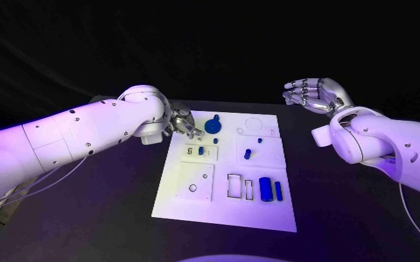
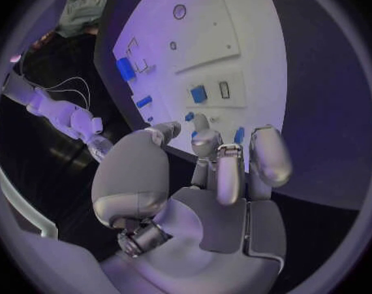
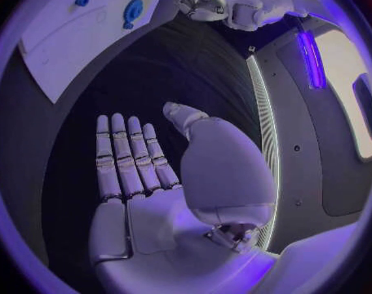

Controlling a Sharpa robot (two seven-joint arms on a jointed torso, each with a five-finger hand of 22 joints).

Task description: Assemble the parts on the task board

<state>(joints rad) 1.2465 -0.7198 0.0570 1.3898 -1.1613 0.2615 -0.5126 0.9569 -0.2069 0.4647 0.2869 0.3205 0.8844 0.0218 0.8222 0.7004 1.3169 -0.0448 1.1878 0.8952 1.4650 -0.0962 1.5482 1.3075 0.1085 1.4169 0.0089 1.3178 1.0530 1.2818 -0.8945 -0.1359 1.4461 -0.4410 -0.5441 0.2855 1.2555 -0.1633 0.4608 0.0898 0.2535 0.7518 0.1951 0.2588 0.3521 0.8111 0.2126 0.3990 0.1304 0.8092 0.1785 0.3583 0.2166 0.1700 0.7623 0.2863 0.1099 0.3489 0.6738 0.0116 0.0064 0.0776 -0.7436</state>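
The white task board [image 1: 197,204] lies mid-table. On it, a blue round part [image 1: 213,127] sits at the far left, small blue pieces [image 1: 247,154] in the middle, and two blue cylinders [image 1: 265,189] at the near right. My left hand [image 1: 182,122] hovers at the board's far left edge beside the round part, fingers apart and holding nothing; the left wrist view shows the left hand [image 2: 211,170] empty over the board [image 2: 235,32]. My right hand [image 1: 313,95] is raised off the board's far right, and the right wrist view shows the right hand [image 3: 145,170] flat and empty.
Rectangular slots [image 1: 235,185] and a round hole [image 1: 192,187] mark the board's near half. A ring outline [image 1: 253,124] lies at its far right. Black table [image 1: 341,213] surrounds the board on all sides.
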